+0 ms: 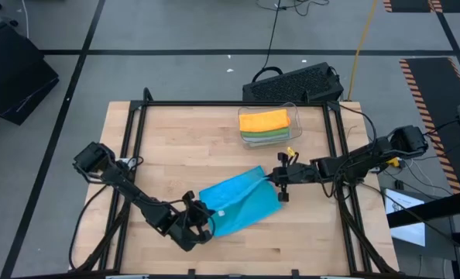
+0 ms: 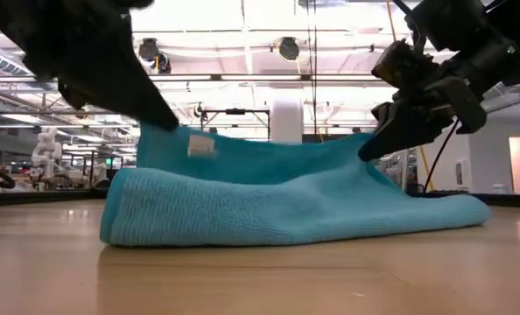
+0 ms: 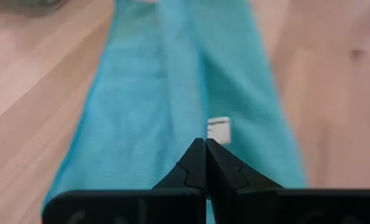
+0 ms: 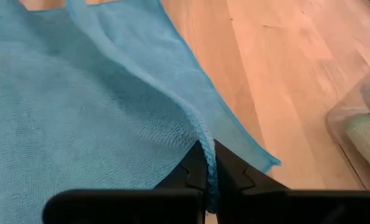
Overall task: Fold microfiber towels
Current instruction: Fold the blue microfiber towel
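Both pincers pinch the blue towel (image 1: 240,203): left pincer (image 1: 204,219), right pincer (image 1: 277,182). It lies half-folded; folded orange and green towels (image 1: 264,125) already sit in the bin (image 1: 296,111).

Grey floor (image 1: 176,31) with dark seams, ceiling lights (image 2: 288,48) overhead

A blue microfiber towel (image 1: 242,203) with a small white tag (image 3: 218,130) lies partly folded near the middle of the counter, two edges lifted, while orange (image 1: 263,120) and green towels (image 1: 267,136) sit stacked toward the far side.
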